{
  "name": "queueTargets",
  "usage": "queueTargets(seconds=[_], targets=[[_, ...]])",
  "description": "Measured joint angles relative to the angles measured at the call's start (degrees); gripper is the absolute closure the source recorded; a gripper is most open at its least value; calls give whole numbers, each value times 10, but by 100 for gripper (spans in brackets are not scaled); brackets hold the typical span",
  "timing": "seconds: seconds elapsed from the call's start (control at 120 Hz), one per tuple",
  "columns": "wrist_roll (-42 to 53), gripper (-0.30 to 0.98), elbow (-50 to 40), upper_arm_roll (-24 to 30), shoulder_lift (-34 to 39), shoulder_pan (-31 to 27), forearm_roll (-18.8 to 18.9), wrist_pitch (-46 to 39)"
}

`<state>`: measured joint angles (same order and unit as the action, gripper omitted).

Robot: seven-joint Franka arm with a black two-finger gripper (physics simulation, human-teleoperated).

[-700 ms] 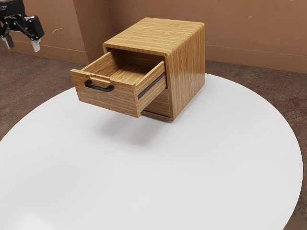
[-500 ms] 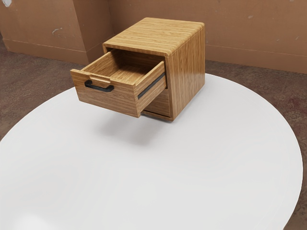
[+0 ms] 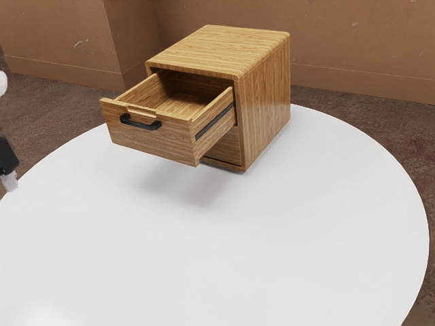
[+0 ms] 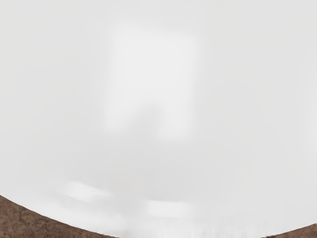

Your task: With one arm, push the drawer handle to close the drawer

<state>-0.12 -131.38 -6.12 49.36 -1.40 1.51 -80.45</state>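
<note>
At the exterior view's left edge, part of my gripper (image 3: 8, 161) shows, a black piece with a pale fingertip; the rest is cut off by the picture's edge. The wooden cabinet (image 3: 266, 102) stands at the table's far side. Its upper drawer (image 3: 153, 139) is pulled well out, facing the exterior view's left and front. A black bar handle (image 3: 141, 123) is fixed on the drawer front. A wide gap separates my gripper from the handle, and nothing touches the drawer.
The round white table (image 3: 224, 251) carries the cabinet, with the drawer's shadow on its top. In the wrist view, the white tabletop (image 4: 237, 99) lies under my hand, with its curved edge and brown floor (image 4: 29, 223) beyond. Brown walls (image 3: 353, 41) rise behind.
My gripper was at the exterior view's upper left, went out of that view, and is now partly back at the left edge, lower down. The cabinet and its drawer have not moved.
</note>
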Motion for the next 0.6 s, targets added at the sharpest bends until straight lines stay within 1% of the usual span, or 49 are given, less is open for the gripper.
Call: queueTargets(seconds=[0.05, 0.083, 0.133, 0.2, 0.258, 0.308, 0.4, 0.433, 0.508, 0.55, 0.6], targets=[[-4, 2, -38, 1, 4, -2, 0, -13], [-3, 2, -49, 4, -7, 0, 6, -29], [6, 2, -51, 8, -54, 3, 16, -68], [17, 2, -24, 10, -134, 11, 23, -122], [26, 2, 7, 10, -187, 13, 25, -163], [33, 2, 22, 10, -209, 14, 26, -192], [43, 3, 26, 10, -217, 13, 25, -230], [47, 8, 27, 10, -219, 14, 23, -240], [54, 29, 39, 12, -231, 14, 18, -257], [58, 40, 53, 12, -245, 14, 15, -264], [62, 50, 71, 12, -272, 15, 13, -273]])
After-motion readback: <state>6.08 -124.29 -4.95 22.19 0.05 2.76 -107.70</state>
